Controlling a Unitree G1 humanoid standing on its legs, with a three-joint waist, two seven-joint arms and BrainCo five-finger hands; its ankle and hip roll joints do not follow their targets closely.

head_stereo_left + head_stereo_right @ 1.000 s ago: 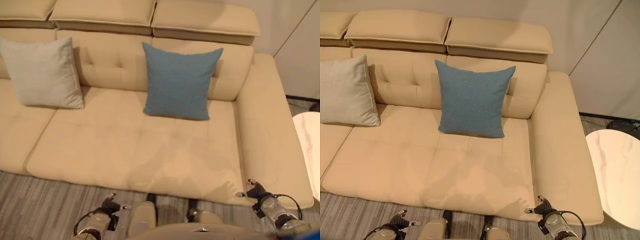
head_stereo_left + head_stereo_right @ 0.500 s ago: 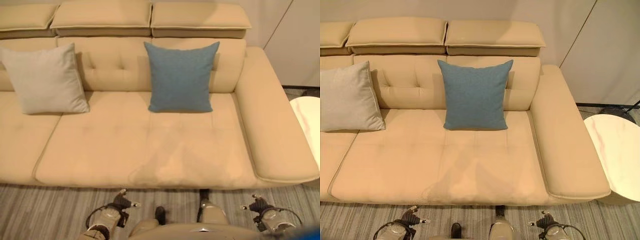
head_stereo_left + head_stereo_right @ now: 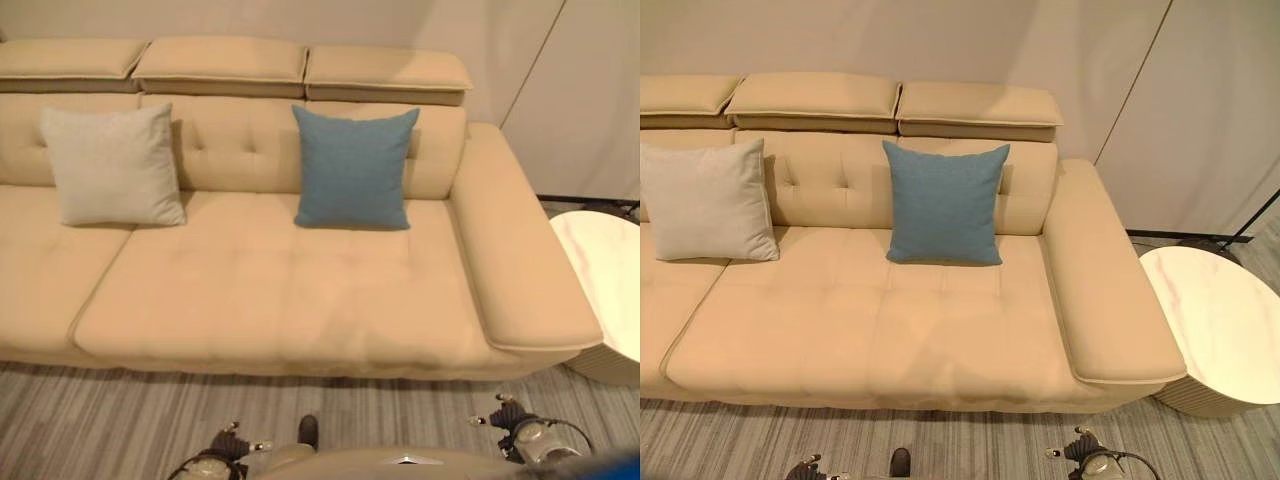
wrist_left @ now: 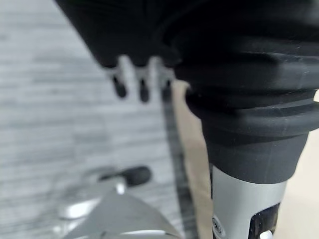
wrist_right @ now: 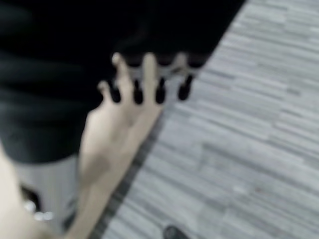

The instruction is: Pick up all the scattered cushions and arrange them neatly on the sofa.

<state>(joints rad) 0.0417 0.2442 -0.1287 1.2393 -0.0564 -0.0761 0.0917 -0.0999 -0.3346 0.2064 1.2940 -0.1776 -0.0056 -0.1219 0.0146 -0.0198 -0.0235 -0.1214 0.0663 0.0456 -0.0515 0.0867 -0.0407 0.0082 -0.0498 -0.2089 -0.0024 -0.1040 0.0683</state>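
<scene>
Two cushions lean upright against the backrest of the beige sofa (image 3: 270,290): a light grey cushion (image 3: 112,165) toward the left and a blue cushion (image 3: 353,168) right of the middle. Both my hands hang low over the striped floor in front of the sofa, well short of the cushions. My left hand (image 3: 228,442) shows at the bottom edge, and in its wrist view the fingers (image 4: 142,87) point down at a slant and hold nothing. My right hand (image 3: 507,417) is at the lower right. Its fingers (image 5: 149,87) are slanted too, with nothing in them.
A round white marble side table (image 3: 1215,330) stands close to the sofa's right armrest (image 3: 1100,290). A thin black pole (image 3: 1252,222) leans behind the table by the wall. Grey striped carpet (image 3: 120,420) runs along the sofa's front.
The camera has pulled back and risen, so the sofa looks farther off and more wall shows. Both hands sit lower in the picture. The cushions have not moved on the sofa.
</scene>
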